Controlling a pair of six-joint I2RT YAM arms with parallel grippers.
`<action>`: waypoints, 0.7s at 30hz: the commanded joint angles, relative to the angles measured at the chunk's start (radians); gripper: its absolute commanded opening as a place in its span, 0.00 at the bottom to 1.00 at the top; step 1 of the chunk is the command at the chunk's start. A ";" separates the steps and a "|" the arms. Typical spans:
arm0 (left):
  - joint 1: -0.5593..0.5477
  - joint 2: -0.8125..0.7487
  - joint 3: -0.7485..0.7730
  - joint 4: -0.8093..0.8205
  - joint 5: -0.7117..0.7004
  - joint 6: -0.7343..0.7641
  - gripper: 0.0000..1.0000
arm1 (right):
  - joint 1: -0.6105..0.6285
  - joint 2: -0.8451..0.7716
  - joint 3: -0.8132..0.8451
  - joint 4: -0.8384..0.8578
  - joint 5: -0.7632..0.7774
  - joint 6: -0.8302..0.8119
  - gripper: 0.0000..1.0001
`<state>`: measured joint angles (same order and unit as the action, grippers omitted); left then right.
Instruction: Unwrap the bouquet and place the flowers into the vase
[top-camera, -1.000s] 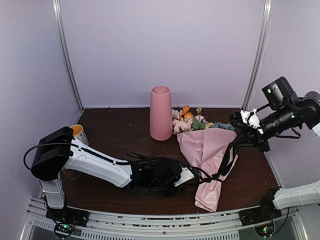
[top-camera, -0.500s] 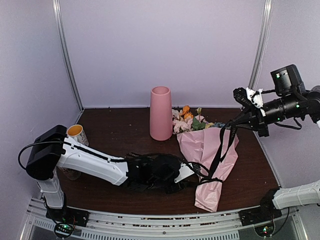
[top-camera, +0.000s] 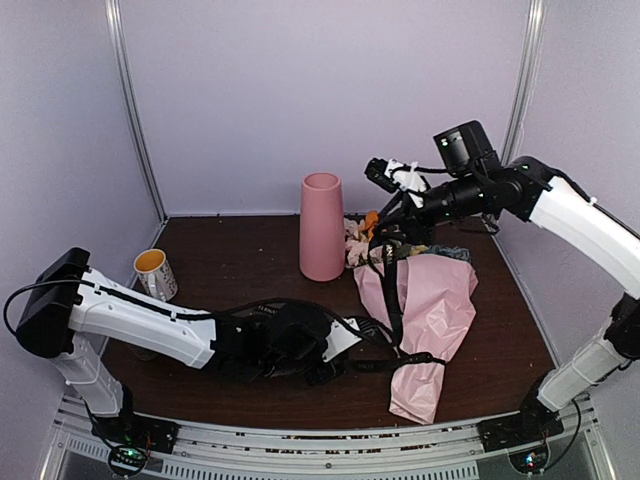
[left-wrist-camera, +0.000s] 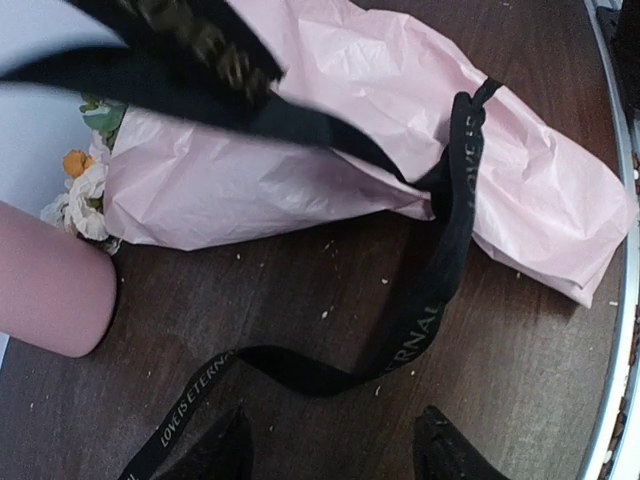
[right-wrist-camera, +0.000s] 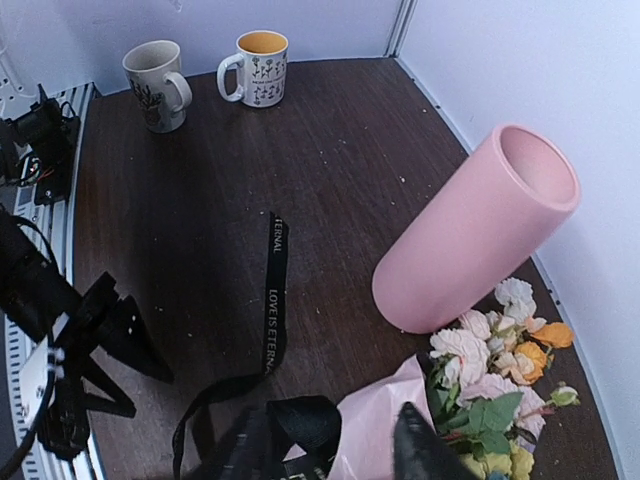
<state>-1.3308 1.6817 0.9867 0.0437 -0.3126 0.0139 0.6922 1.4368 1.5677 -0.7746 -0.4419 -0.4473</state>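
Note:
The bouquet (top-camera: 425, 310) lies on the table in its pink paper wrap (left-wrist-camera: 330, 130), its flowers (top-camera: 370, 240) pointing at the back wall, beside the upright pink vase (top-camera: 321, 227). The black ribbon (top-camera: 392, 300) still loops around the wrap's narrow end and rises to my right gripper (top-camera: 383, 172), high above the flowers. In the right wrist view that gripper (right-wrist-camera: 330, 445) is open, with a ribbon loop (right-wrist-camera: 305, 425) hanging by its left finger. My left gripper (top-camera: 372, 338) sits low beside the wrap, open and empty (left-wrist-camera: 330, 455). A loose ribbon tail (left-wrist-camera: 430, 300) lies just ahead of it.
Two patterned mugs (right-wrist-camera: 158, 70) (right-wrist-camera: 258, 65) stand at the table's left edge; one mug (top-camera: 155, 273) shows in the top view. The left arm lies across the front of the table. The walls are close behind and at the sides.
My right arm swung left from the right wall to above the flowers, pulling the ribbon along, and its jaws parted. The left arm drew back slightly to the left.

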 joint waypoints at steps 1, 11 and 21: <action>-0.023 -0.002 0.003 -0.044 -0.052 -0.004 0.56 | 0.049 0.150 0.136 0.063 0.078 0.121 0.68; -0.030 0.032 0.088 -0.009 -0.034 0.080 0.53 | -0.120 -0.220 -0.346 0.002 0.094 -0.070 0.62; 0.048 0.154 0.208 -0.003 0.097 0.061 0.55 | -0.108 -0.518 -0.791 -0.171 0.107 -0.345 0.29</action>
<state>-1.3312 1.7958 1.1313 0.0071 -0.2909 0.0879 0.5724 0.9115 0.8570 -0.8696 -0.3634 -0.6685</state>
